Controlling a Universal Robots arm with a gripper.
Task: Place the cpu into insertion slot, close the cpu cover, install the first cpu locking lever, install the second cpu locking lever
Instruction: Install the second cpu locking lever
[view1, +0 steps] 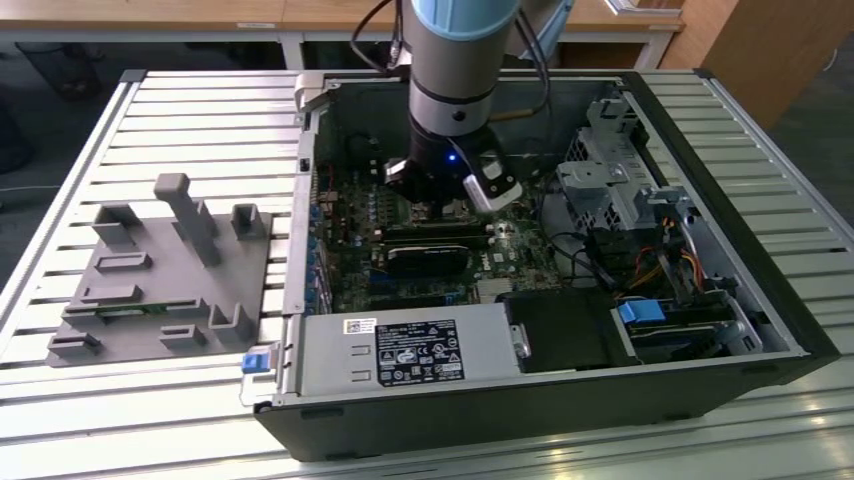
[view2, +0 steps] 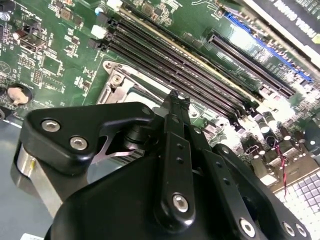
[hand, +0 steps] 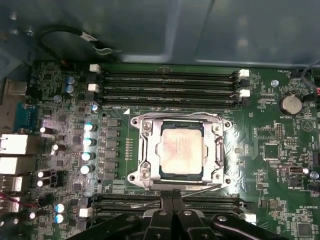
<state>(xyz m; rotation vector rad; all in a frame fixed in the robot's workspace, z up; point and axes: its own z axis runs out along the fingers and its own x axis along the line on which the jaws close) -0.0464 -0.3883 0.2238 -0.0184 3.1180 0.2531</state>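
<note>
The cpu (hand: 181, 150), a silvery square chip, lies in the insertion slot (hand: 142, 175) on the green board. Over it, the cpu cover (hand: 150, 145) lies flat, a silver frame with the chip showing through its window. One thin wire locking lever (hand: 175, 115) runs along one side of the socket and another (hand: 200, 188) along the side nearest the fingers. My gripper (hand: 171, 196) hovers at that near side with its black fingertips together and no gap showing. A corner of the socket (view2: 117, 85) sits just past the gripper (view2: 177, 97). In the exterior view the gripper (view1: 441, 205) is low inside the open case.
Long black memory slots (hand: 165, 85) flank the socket on two sides. A black graphics card (view1: 427, 260) lies just in front of the arm, with a power supply (view1: 400, 350) nearer and a drive cage (view1: 614, 190) at the exterior view's right. A grey fixture (view1: 160, 280) sits outside the case.
</note>
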